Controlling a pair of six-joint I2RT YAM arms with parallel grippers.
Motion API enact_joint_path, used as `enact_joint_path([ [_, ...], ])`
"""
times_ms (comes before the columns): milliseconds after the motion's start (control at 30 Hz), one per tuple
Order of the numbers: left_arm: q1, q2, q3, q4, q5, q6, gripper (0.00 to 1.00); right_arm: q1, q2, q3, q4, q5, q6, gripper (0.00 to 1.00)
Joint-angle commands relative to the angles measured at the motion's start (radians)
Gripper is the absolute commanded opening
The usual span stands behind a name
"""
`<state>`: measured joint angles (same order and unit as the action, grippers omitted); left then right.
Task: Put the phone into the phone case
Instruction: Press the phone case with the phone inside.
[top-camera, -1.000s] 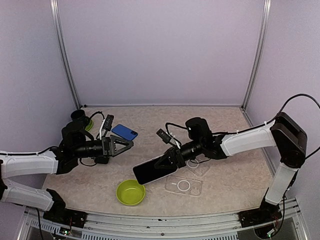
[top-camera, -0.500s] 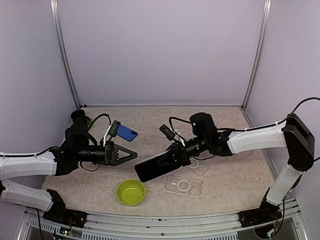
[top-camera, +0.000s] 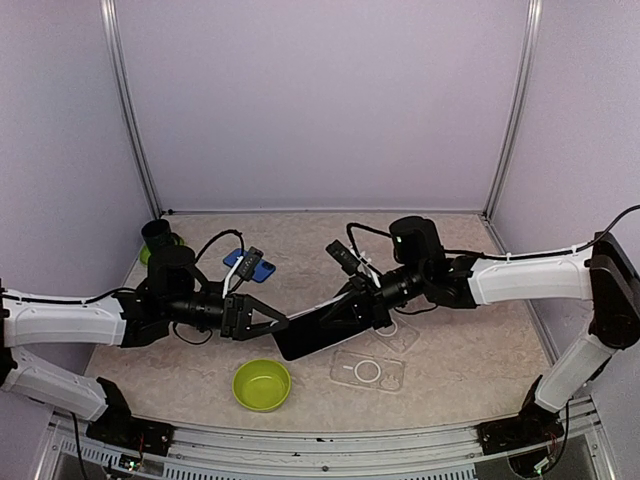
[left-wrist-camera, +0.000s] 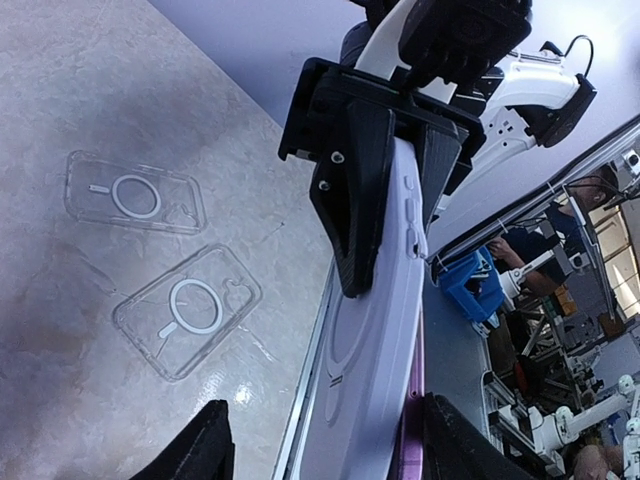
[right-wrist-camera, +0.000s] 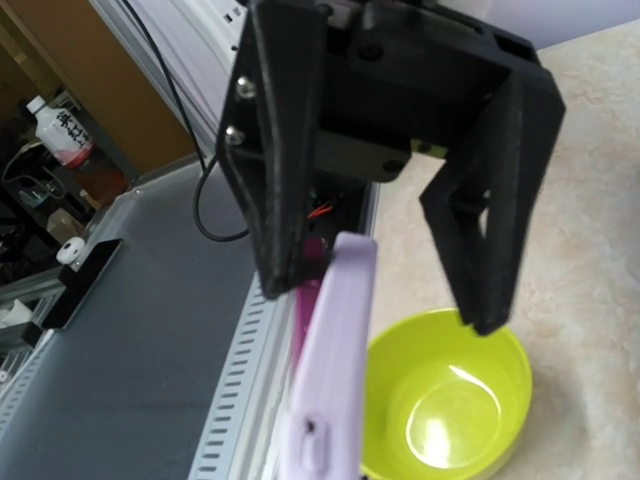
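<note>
Held above the table, the lavender phone is clamped at its right end by the right gripper. The left gripper straddles the free end with open jaws, apparently for a handover. A clear phone case lies near right.

Left gripper fingers spread, straddling the lavender phone, clear gap on one side. Right gripper clamped on the phone's far end. Clear case and second clear case flat on table, slightly apart.
</note>
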<state>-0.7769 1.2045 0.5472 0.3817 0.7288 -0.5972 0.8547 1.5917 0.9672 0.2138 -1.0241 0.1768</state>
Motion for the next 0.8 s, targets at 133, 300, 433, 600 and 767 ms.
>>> enact_joint_path([
  [133,-0.021,0.05,0.049,0.047,0.073,0.007,0.23,0.001,-0.045,0.009,0.034,0.002,0.002,0.0],
  [300,-0.021,0.047,0.072,-0.01,-0.034,0.037,0.0,-0.021,-0.035,0.023,0.046,0.021,0.055,0.0],
  [433,-0.021,0.0,0.075,-0.046,-0.168,0.042,0.0,-0.041,-0.029,0.028,0.059,0.04,0.1,0.0],
  [600,-0.013,-0.05,0.053,-0.043,-0.245,0.025,0.38,-0.061,-0.029,0.02,0.086,0.068,0.156,0.0],
  [767,0.012,-0.083,0.005,-0.001,-0.208,-0.015,0.57,-0.085,-0.068,-0.033,0.214,0.069,0.24,0.0],
])
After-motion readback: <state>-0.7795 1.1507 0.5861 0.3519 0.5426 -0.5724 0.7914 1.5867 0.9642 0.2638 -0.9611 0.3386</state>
